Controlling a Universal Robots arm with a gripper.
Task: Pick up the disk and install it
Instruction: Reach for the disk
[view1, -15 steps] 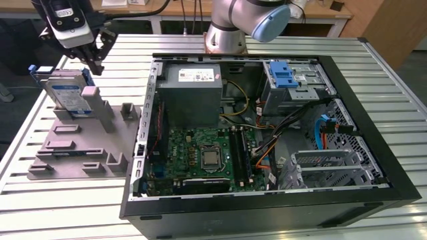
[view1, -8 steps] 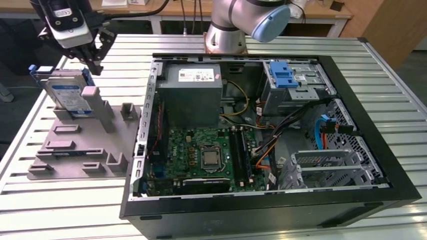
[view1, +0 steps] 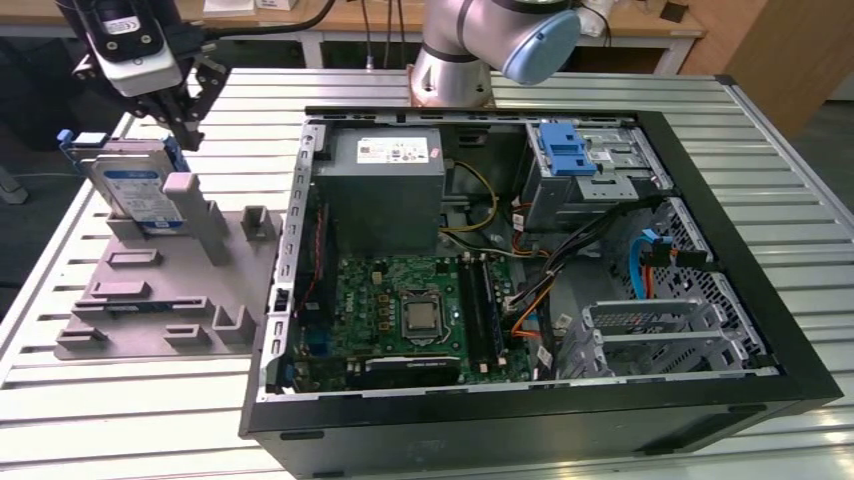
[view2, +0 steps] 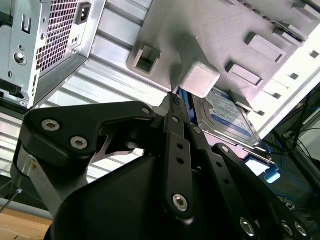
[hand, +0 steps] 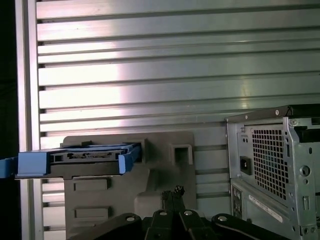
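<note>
The disk (view1: 136, 192) stands on edge in a slot of the grey fixture (view1: 160, 305) at the exterior view's left, its blue-and-white label facing outward and blue rails along its edges. My gripper (view1: 187, 138) hangs just above the disk's upper corner, on the side nearer the computer case, with its fingertips pressed together and nothing between them. The second wrist view has the gripper (view2: 173, 98) beside a fixture post, with the disk (view2: 226, 116) just beyond. In the first wrist view the disk (hand: 85, 160) appears edge-on, off to the side of the gripper (hand: 173, 192).
An open computer case (view1: 747, 300) lies on the slatted metal table (view1: 120, 420), right of the fixture. Inside are a grey power supply box (view1: 387, 180), a motherboard (view1: 414, 310), cables and a drive cage with a blue latch (view1: 566, 150). The arm's base (view1: 454, 60) stands behind the case.
</note>
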